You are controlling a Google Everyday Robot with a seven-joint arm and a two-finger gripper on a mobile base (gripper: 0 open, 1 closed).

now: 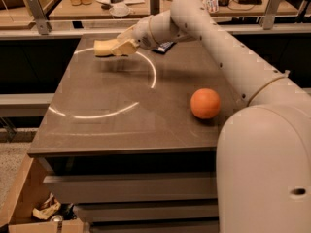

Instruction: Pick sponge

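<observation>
Sponge first: the pale yellow, soft, wavy-sided sponge [102, 47] is jutting out left of your cream-fingered two-finger gripper [121, 46], which is pinching its right end, closed onto the foam. A shadow is lying beneath it, so it is likely hanging just clear of the grey-brown table top [107, 130]. A small dark flat object [163, 46] is sitting just right of the gripper. The round orange ball [205, 103] is resting well right of it, out of the way.

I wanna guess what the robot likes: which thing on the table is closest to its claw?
The yellow sponge: the claw, over the far left of the table, grips its end. The orange ball sits far away, front right.
</observation>
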